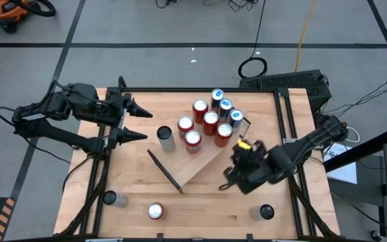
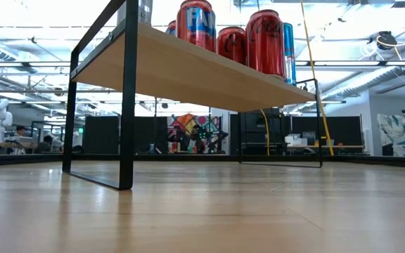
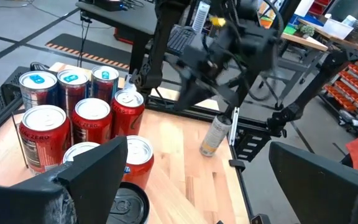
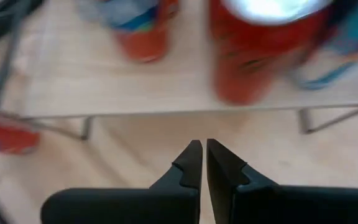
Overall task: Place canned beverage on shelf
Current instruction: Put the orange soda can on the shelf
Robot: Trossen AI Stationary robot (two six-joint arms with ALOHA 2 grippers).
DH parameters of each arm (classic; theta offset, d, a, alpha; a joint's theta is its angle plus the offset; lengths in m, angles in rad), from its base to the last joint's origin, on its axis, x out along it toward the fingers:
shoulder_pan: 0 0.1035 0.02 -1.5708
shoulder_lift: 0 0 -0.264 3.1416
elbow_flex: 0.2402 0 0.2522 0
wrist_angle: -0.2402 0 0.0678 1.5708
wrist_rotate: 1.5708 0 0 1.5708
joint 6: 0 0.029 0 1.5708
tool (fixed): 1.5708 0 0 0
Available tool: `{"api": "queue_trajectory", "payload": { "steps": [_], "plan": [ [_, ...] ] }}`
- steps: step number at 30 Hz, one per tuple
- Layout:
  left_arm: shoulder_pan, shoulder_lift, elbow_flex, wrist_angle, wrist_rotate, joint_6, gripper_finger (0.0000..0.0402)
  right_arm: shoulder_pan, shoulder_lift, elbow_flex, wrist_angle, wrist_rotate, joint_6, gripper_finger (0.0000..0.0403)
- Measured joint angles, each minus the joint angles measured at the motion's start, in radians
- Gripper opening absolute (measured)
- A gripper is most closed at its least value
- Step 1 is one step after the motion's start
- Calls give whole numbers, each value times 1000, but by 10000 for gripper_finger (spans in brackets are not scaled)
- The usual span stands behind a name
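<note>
**Wooden desk, shelf loaded with cans**

Wood-topped desk [image 1: 200, 202] carries the shelf [image 1: 203, 161], holding nine cans: five red, three blue, one grey. Three more cans stand below it. Left gripper [image 1: 136, 124], fingers apart, sits beside the shelf; right gripper [image 4: 202, 163], pressed together, faces its edge.

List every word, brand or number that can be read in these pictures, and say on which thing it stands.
"ZERO": red can on the shelf, left wrist view.
Partly readable "ZERO": neighbouring red can.
White script on red cans, low view: cannot be read.
Blue cans: print too small.
Right wrist view: labels blurred.
</note>
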Motion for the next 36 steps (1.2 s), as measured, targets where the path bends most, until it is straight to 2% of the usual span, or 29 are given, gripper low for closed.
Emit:
{"api": "queue_trajectory", "payload": {
  "steps": [4, 7, 14, 24, 36],
  "plan": [
    [0, 2, 0, 0, 0, 8, 393, -51, -44, 0, -100, 8, -47, 0],
    [0, 3, 0, -1, 0, 8, 393, -86, -71, 0, -107, 5, -105, 0],
    [0, 3, 0, -1, 0, 5, 393, -137, -83, 0, -21, -2, -213, 0],
    [0, 3, 0, -1, 1, 3, 393, -211, -44, 0, 43, -136, -345, 0],
    [0, 3, 0, -1, 1, -1, 393, -268, -44, 0, 90, -185, -424, 0]
  ]
}}
